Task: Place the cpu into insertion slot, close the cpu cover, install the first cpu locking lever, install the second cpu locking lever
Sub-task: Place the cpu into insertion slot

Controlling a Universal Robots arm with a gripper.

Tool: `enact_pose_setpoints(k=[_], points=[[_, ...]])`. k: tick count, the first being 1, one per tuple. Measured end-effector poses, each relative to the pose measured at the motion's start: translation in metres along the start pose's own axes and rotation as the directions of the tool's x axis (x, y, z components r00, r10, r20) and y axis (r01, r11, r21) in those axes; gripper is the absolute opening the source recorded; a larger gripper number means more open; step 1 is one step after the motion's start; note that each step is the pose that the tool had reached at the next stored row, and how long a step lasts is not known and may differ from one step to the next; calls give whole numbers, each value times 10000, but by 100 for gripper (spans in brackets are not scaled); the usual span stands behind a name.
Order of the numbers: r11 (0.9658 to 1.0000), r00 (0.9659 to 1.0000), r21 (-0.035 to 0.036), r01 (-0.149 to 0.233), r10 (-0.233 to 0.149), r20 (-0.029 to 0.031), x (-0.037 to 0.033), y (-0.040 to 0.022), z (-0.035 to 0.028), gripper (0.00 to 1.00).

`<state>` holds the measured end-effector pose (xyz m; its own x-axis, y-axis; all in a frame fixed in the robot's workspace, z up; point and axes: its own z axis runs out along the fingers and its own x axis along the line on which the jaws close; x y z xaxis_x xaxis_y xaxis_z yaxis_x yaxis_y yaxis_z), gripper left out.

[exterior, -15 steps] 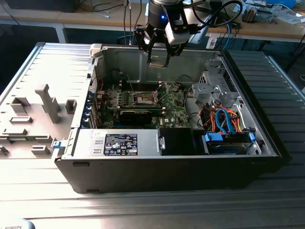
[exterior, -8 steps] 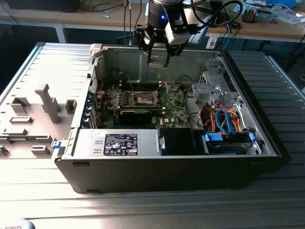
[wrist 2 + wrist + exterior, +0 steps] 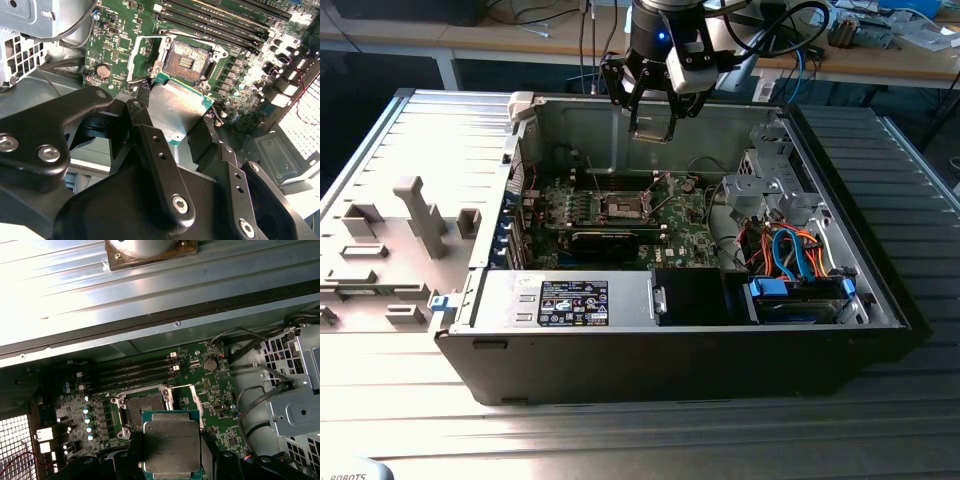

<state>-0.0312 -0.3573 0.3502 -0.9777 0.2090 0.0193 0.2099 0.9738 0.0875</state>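
Observation:
My gripper (image 3: 653,122) hangs above the open computer case, shut on the cpu (image 3: 653,130), a flat square chip with a silver-grey top. In both wrist views the cpu (image 3: 177,107) (image 3: 171,447) sits between the black fingers (image 3: 145,135), held above the board. The insertion slot (image 3: 187,62) (image 3: 145,410) (image 3: 622,207) lies uncovered on the green motherboard (image 3: 690,225), its pin field showing. The cpu cover (image 3: 134,60) (image 3: 196,402) stands swung open at one side of the slot. Two thin locking levers (image 3: 592,172) stick up near the slot.
A long black card (image 3: 605,240) sits in front of the slot. Memory sticks (image 3: 130,375) run along its far side. A drive cage with coloured cables (image 3: 790,250) fills the case at the exterior view's right. Grey fixtures (image 3: 415,215) stand on the table outside the case's metal walls.

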Motion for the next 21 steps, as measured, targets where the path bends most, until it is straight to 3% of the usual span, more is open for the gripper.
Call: enact_pose_setpoints(k=[21], points=[[9999,9999,-2,-110,110,10,0,0,0,55]])
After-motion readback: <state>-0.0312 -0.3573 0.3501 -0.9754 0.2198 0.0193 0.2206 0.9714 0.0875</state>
